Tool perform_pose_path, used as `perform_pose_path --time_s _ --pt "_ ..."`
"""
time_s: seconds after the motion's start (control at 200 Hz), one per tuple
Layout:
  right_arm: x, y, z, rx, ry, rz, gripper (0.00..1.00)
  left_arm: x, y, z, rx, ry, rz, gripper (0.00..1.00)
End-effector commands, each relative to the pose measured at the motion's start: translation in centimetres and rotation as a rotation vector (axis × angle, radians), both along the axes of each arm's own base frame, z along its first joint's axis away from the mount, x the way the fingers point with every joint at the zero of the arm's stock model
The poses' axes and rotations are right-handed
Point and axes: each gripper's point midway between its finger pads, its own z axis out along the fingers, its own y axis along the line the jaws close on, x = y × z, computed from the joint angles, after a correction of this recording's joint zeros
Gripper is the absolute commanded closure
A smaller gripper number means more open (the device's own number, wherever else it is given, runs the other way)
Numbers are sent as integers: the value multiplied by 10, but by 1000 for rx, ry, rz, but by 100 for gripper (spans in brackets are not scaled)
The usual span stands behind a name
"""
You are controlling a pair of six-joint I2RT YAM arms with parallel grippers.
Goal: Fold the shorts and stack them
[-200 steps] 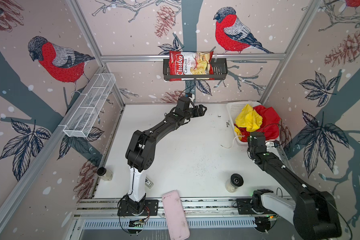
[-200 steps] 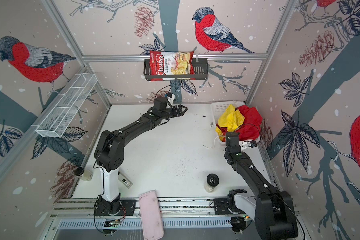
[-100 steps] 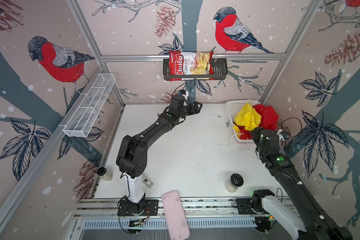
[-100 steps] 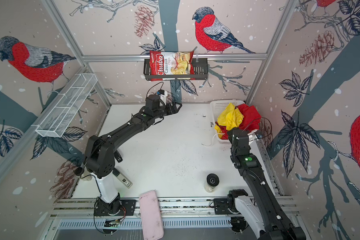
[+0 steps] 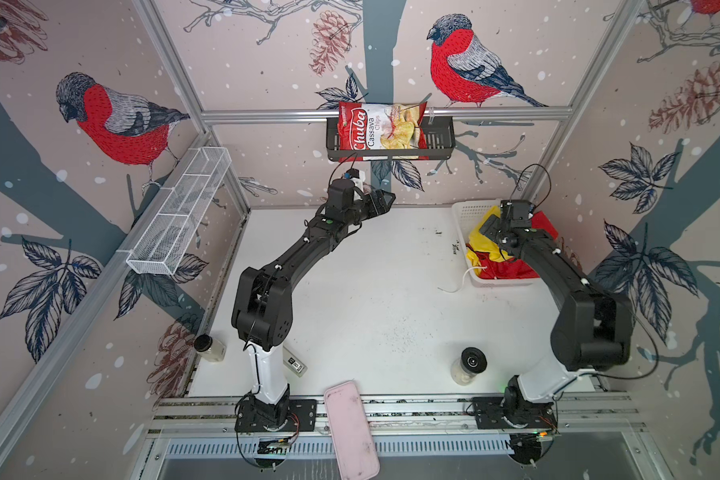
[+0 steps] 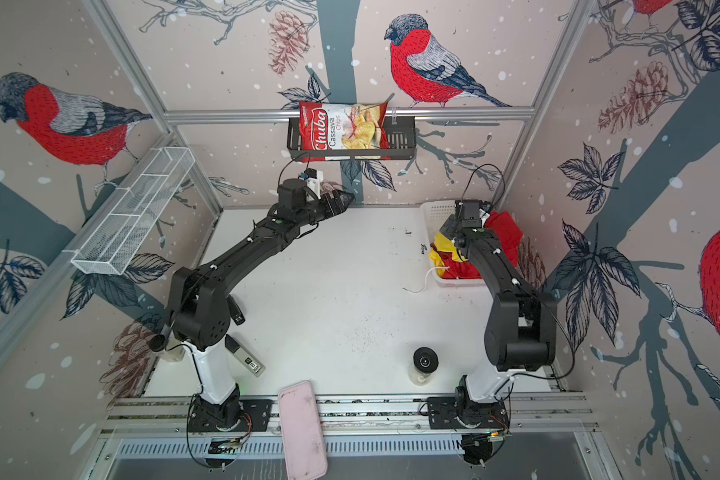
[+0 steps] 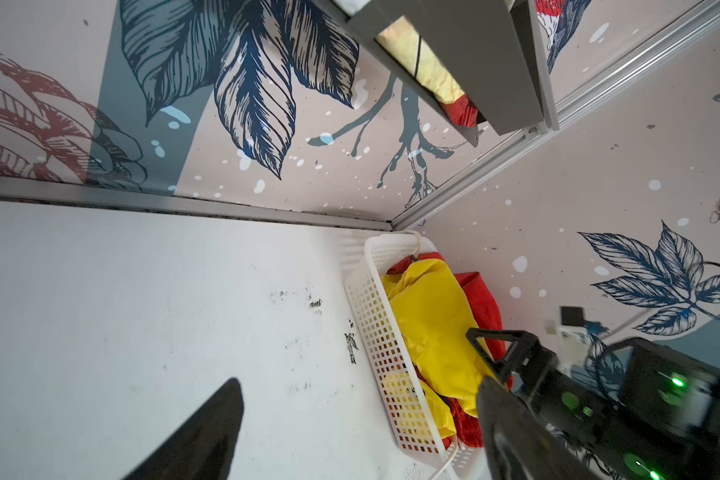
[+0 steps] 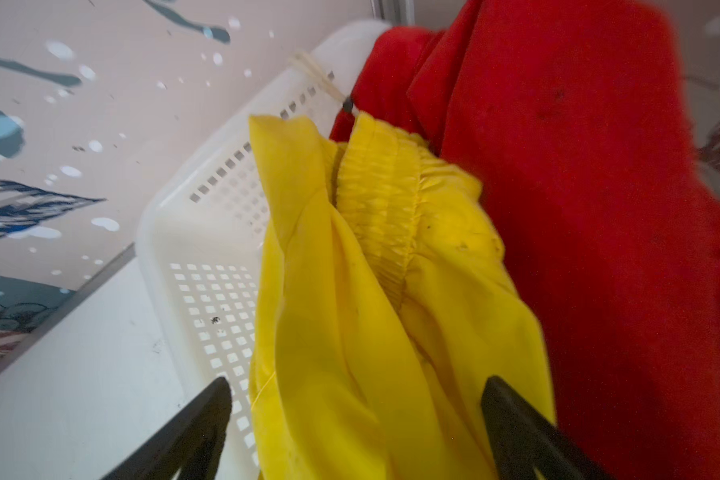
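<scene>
Holding left fingers (image 7: 208, 436) and right fingers (image 8: 200, 415) spread, you have nothing folded: yellow shorts (image 8: 350, 291) and red shorts (image 8: 578, 208) sit bunched in the bench's (image 5: 371, 291) far-right-corner basket (image 8: 171, 241).

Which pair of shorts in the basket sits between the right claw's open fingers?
The yellow shorts; the red shorts lie beside them, outside the right gripper's open jaws.

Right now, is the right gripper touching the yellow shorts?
Cannot tell. In the right wrist view the open right gripper frames the yellow shorts, but neither fingertip shows plain contact or a clear gap.
</scene>
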Motion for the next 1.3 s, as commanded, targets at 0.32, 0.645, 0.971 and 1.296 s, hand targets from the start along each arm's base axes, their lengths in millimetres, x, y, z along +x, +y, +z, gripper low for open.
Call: perform_pose_path --time_s 0.32,0.645,0.971,1.296 --pt "9 18 146 21 -326 67 100 -8 6 45 -9 -65 -11 14" --pt "-64 46 360 -36 -903 201 100 -20 14 81 -43 -119 -8 13" --pt "-92 40 477 -94 -1181 141 100 -28 21 113 -33 -174 3 12" --pt "-111 128 529 197 -1342 459 100 -42 42 167 3 -251 76 10"
